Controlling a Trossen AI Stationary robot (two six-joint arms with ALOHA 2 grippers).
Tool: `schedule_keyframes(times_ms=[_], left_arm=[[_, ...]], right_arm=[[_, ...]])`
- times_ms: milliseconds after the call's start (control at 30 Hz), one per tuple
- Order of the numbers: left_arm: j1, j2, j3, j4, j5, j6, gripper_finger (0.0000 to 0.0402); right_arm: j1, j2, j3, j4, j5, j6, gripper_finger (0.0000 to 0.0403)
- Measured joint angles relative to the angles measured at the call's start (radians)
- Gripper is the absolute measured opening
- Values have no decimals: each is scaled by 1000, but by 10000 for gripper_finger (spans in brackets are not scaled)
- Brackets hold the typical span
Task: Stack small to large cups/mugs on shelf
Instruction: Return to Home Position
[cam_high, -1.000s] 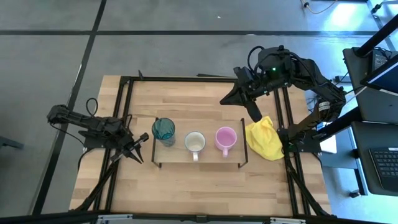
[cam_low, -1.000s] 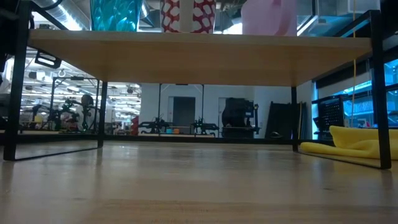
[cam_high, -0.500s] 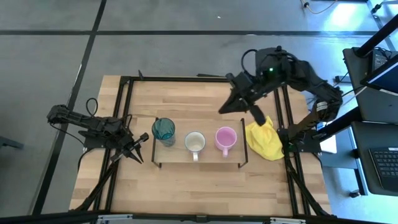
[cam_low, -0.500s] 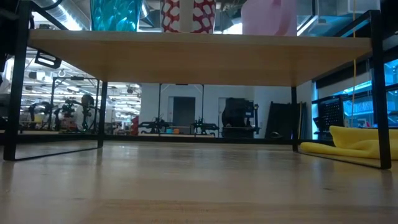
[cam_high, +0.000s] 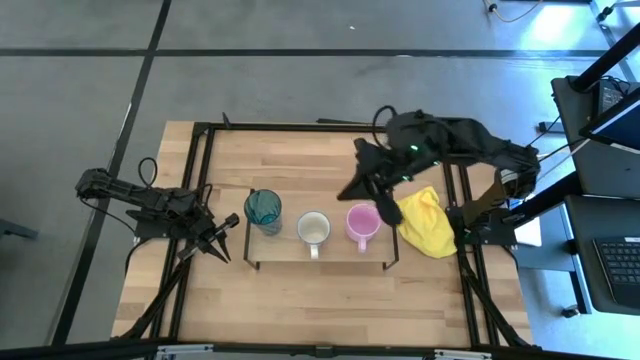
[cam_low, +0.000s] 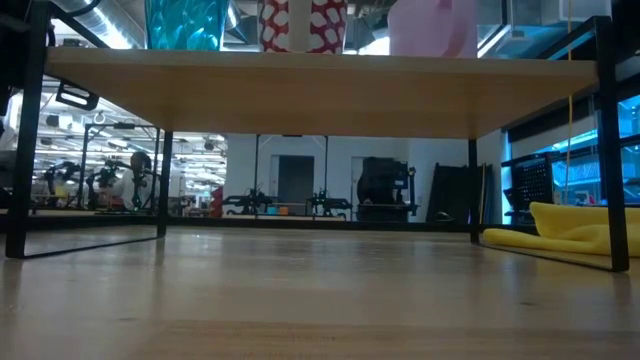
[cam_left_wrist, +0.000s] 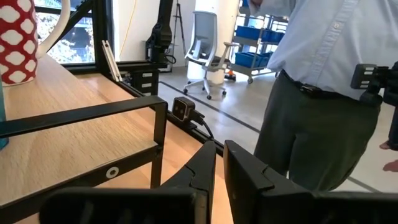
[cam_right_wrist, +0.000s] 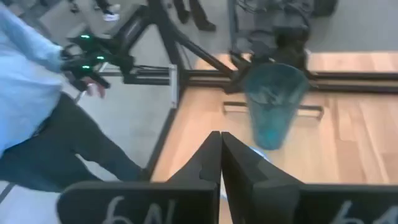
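While the left hand (cam_high: 222, 240) waits narrow at nine o'clock, the right hand (cam_high: 352, 188), pinched empty, nears the pink mug (cam_high: 362, 222); it must open before gripping.

The left arm lies low and stretched from nine o'clock toward the middle, its wrist angled down toward five o'clock. The left gripper (cam_high: 222, 240) ends in fingers (cam_left_wrist: 205, 168) pressed nearly together, only a thin slit between them.

The right arm arches in from three o'clock, elbow raised, forearm reaching toward nine o'clock. The right gripper (cam_high: 350, 190) points down toward seven o'clock, and its fingers (cam_right_wrist: 208, 158) are closed against each other with just a narrow seam showing.
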Motion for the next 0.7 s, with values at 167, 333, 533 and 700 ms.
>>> schedule_keyframes(times_ms=[167,333,533,700], left_arm=[[0,0,0,0,0,0,27],[0,0,0,0,0,0,27],[0,0,0,0,0,0,27],[0,0,0,0,0,0,27]], right_arm=[[-8,-34,-62,60,-4,12,13],[5,-120,-313,143,-31,67,13],[-77,-427,-582,310,-21,94,13],[-96,-719,-758,384,0,115,13]])
